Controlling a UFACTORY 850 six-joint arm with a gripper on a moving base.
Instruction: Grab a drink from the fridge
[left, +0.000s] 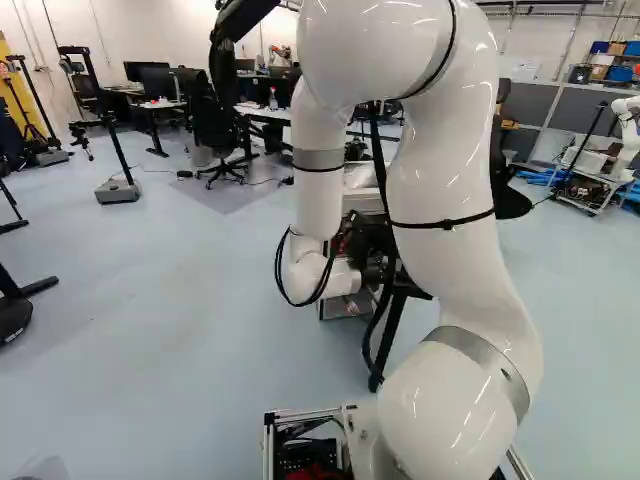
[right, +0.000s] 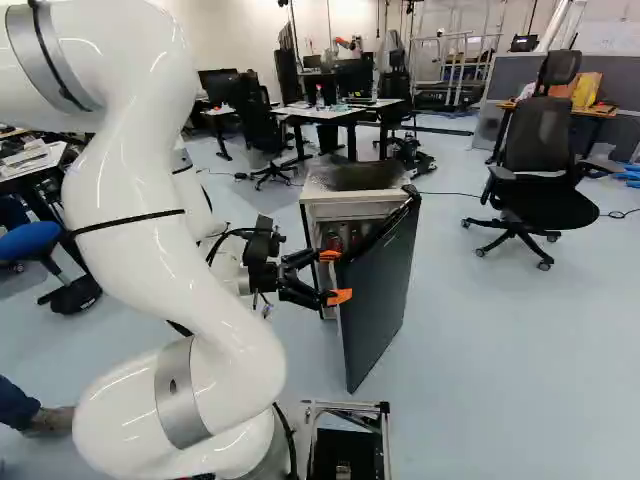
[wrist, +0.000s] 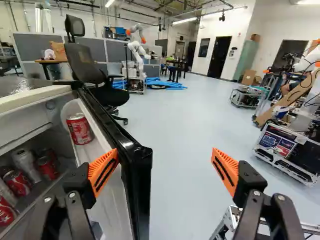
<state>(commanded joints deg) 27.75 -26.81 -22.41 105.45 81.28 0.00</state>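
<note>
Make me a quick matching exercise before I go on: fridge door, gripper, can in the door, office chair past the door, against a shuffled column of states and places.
Things:
1. Fridge door
2. Gripper
3. Can in the door
4. Office chair

States and places:
A. Red, upright on the inner side
B. On the floor, beyond the fridge
C. Swung open, dark on its outer face
D. Fingers apart, by the door's free edge

Pairs: 1-C, 2-D, 3-A, 4-B

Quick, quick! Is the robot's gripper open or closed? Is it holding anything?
Gripper: wide open, holding nothing, right by the edge of the fridge door.
</note>
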